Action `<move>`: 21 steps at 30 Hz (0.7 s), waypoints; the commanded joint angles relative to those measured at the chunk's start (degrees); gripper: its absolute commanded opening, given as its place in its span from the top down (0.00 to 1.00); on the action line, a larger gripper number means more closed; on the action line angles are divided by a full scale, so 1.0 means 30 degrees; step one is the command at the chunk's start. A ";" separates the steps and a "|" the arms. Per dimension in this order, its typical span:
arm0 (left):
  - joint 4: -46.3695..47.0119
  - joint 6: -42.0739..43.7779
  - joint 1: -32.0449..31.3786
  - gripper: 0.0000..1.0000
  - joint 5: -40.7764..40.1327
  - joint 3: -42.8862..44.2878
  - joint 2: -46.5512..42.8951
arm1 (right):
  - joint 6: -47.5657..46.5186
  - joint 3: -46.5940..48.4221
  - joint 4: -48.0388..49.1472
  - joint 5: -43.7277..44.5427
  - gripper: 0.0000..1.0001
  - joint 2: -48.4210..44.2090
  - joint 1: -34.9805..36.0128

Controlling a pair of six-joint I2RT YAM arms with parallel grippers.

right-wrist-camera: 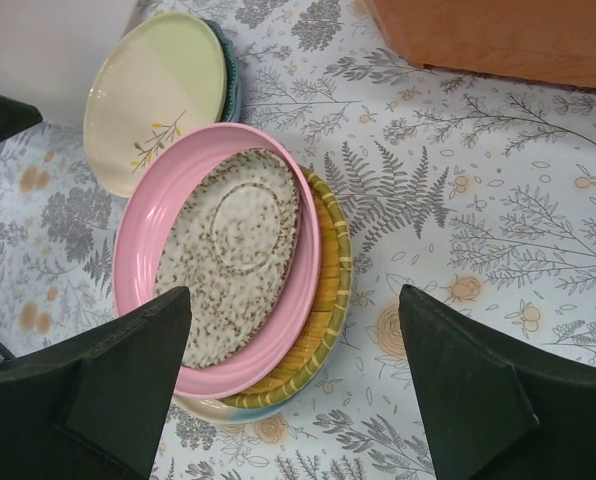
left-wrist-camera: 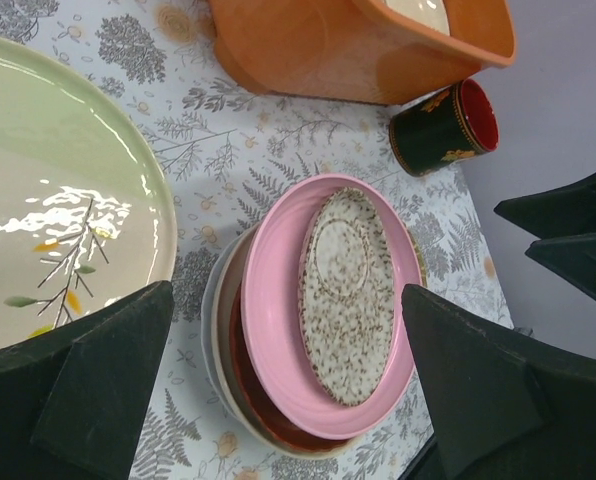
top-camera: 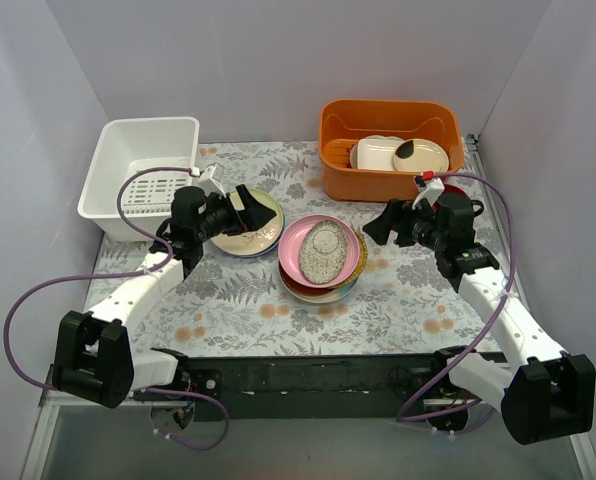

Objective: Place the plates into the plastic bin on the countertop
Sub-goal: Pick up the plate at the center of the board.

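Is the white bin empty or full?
Empty. The white bin shows its bare slotted bottom from above; the plates sit out on the countertop.

Bright, even light falls from above, and shadows in the top view are soft and faint. In the left wrist view, broken white glare sits on the cream-green plate [left-wrist-camera: 68,210] and a mild sheen on the orange tub [left-wrist-camera: 308,50]. The left gripper's fingers [left-wrist-camera: 88,400] and the right gripper's fingers [right-wrist-camera: 478,390], near the lenses, show as almost featureless black. The pink plate [right-wrist-camera: 148,260] and the countertop [right-wrist-camera: 478,200] print are sharp.
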 commanded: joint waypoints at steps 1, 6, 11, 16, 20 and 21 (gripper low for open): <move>-0.1521 0.0814 0.0098 0.02 -0.0124 0.1377 -0.0172 | 0.0170 0.1570 0.1334 -0.1480 0.10 0.0276 0.0128; -0.2897 0.0991 0.0098 0.02 -0.0446 0.2197 0.0444 | 0.0024 0.2567 0.1046 -0.1833 0.15 0.1184 0.0801; -0.3017 0.1079 0.0098 0.02 0.0401 0.2462 0.0562 | -0.0240 0.4000 -0.0036 -0.1512 0.20 0.2561 0.2176; -0.2755 0.1459 0.0040 0.02 0.3065 0.2844 0.1089 | -0.0036 0.4327 -0.0566 -0.1628 0.29 0.3440 0.2794; -0.2695 0.1606 -0.0077 0.02 0.3743 0.3019 0.1061 | 0.0140 0.4151 -0.0683 -0.1540 0.30 0.3735 0.3204; -0.2695 0.1606 -0.0107 0.02 0.3772 0.3048 0.1031 | 0.0170 0.4064 -0.0683 -0.1511 0.31 0.3735 0.3263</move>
